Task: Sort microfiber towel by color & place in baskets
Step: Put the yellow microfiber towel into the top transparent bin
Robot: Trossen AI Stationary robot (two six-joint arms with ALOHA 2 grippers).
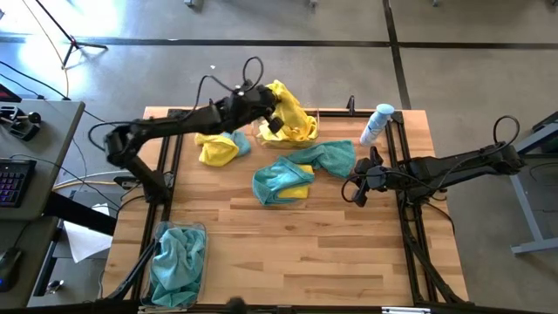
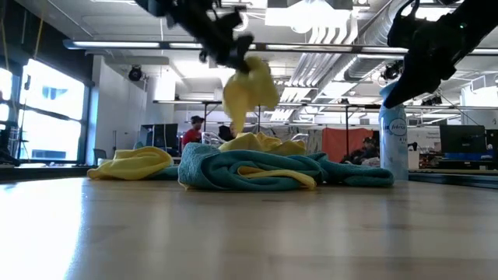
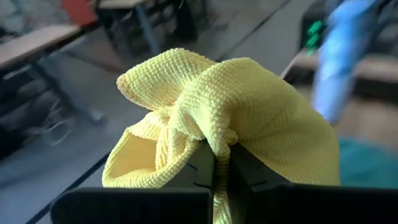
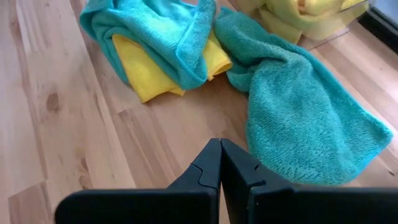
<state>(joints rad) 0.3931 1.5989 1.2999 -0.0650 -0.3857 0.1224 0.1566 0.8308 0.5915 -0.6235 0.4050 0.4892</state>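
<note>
Tabletop's far basket [image 1: 307,138] mostly hidden

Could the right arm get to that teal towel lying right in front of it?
Probably yes. The right gripper hangs shut and empty well above the wood, with the teal towel spread beside it and nothing between them. It would need to open first.

Words on the spray bottle [image 2: 394,144]: there is a label, but it is too small to read.
Words on the towels and baskets: none.
Signs in the room behind: none can be read.
</note>
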